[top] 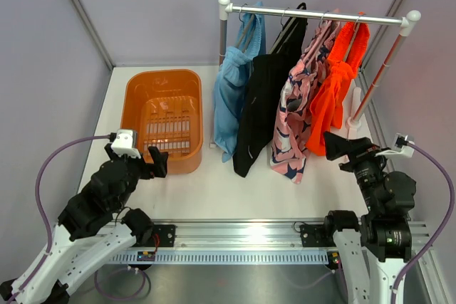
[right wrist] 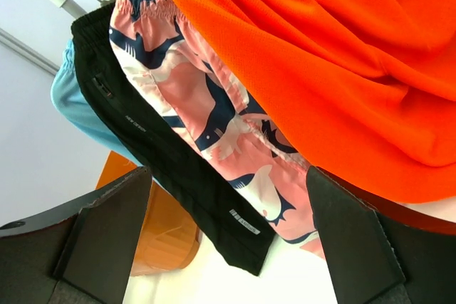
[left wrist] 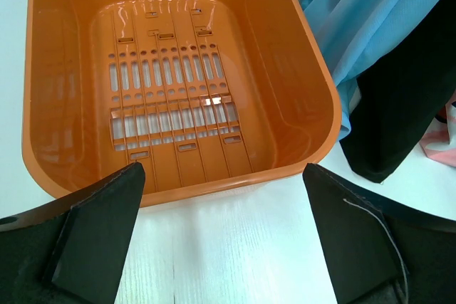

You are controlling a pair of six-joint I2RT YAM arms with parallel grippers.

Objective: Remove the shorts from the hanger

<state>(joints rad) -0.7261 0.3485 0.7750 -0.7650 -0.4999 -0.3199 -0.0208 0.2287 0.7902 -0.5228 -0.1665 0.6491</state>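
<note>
Top external. Found hanging close together from a white tube rail (top: 320,16) at the far end of the bench (top: 235,190), left to right:
- blue shorts (top: 231,97): thin, smooth cloth.
- black shorts (top: 260,105): matte, with a small pale label near the hem.
- pink shorts (top: 296,119): navy-and-white print, gathered waistband.
- orange shorts (top: 335,97): bright fine mesh, bunched in soft folds.

Noted left of the rail: orange plastic basket (top: 130,115), a rounded rectangle with glossy walls and a slotted, perforated floor.

Left wrist: left hand (left wrist: 222,172) spread wide, gripping nothing, dark fingers framing the basket's near rim.

Right wrist: right hand (right wrist: 228,172) likewise spread, holding nothing, close to the orange shorts, with pink and black alongside.
</note>
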